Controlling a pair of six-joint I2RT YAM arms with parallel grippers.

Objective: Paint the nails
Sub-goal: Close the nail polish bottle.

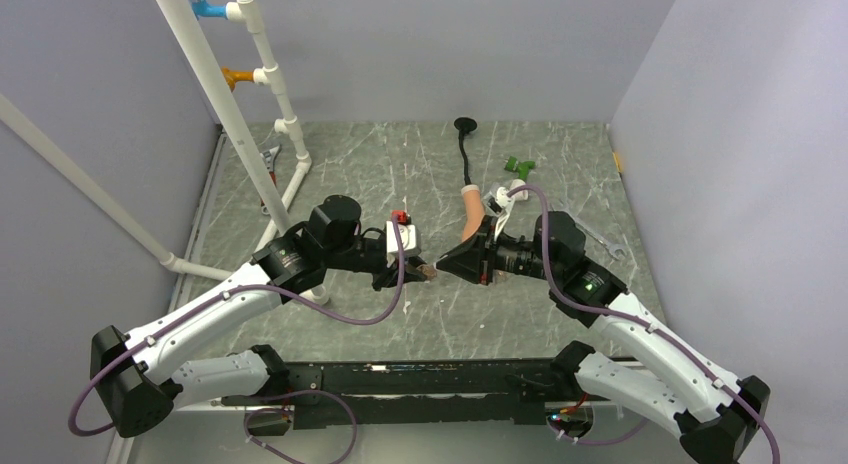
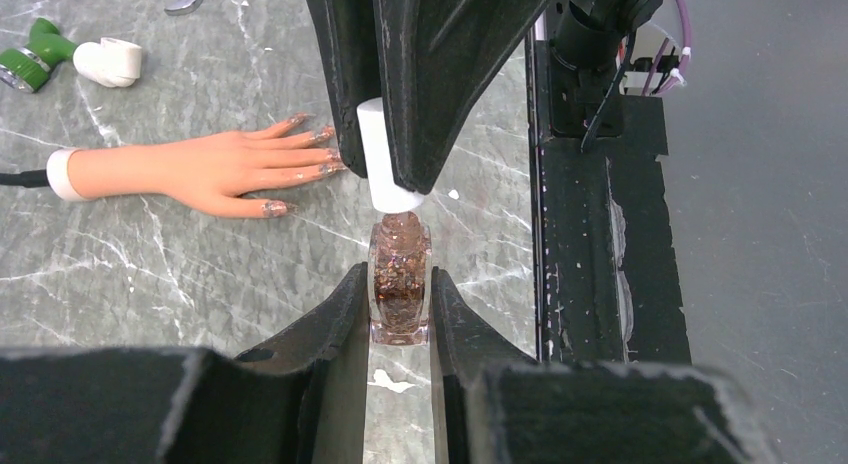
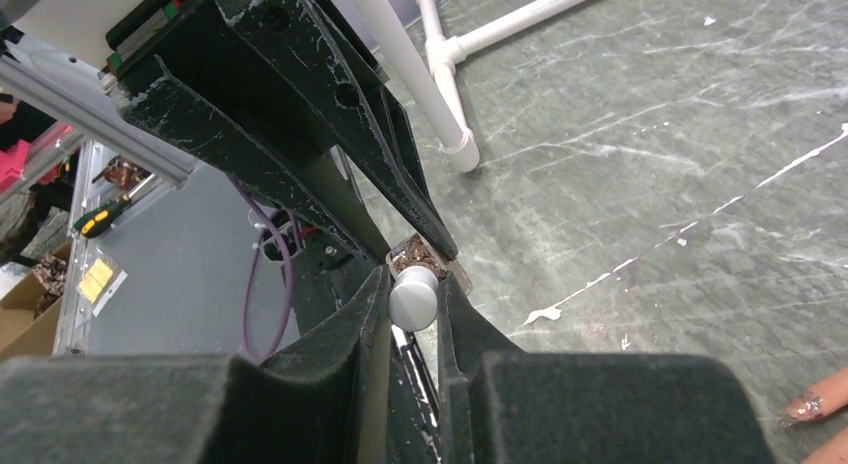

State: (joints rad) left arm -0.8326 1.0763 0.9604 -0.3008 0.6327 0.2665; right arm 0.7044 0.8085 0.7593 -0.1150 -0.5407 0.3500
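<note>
The left claw [image 2: 400, 319] clamps the bottle [image 2: 399, 284] steady while the right claw [image 3: 412, 302] pinches its white cap [image 3: 413, 297], likely to screw it back on; the nails [image 2: 322, 136] lie nearby on the desk [image 2: 200, 274].

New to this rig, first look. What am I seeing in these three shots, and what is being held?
Two robot arms are bolted side by side at the near edge of a table. The wide shot comes from a fixed camera above and behind them; the other two come from cameras on each wrist, so each shows its own black fingers at the bottom.

The left gripper is shut on a small bottle of glittery polish. The right gripper is shut on its white cap, which sits at the bottle's neck.

On the table lies a rubber hand, palm down, its nails glittery. Nearby: green and white pipe fittings, a wrench, a white pipe frame.
</note>
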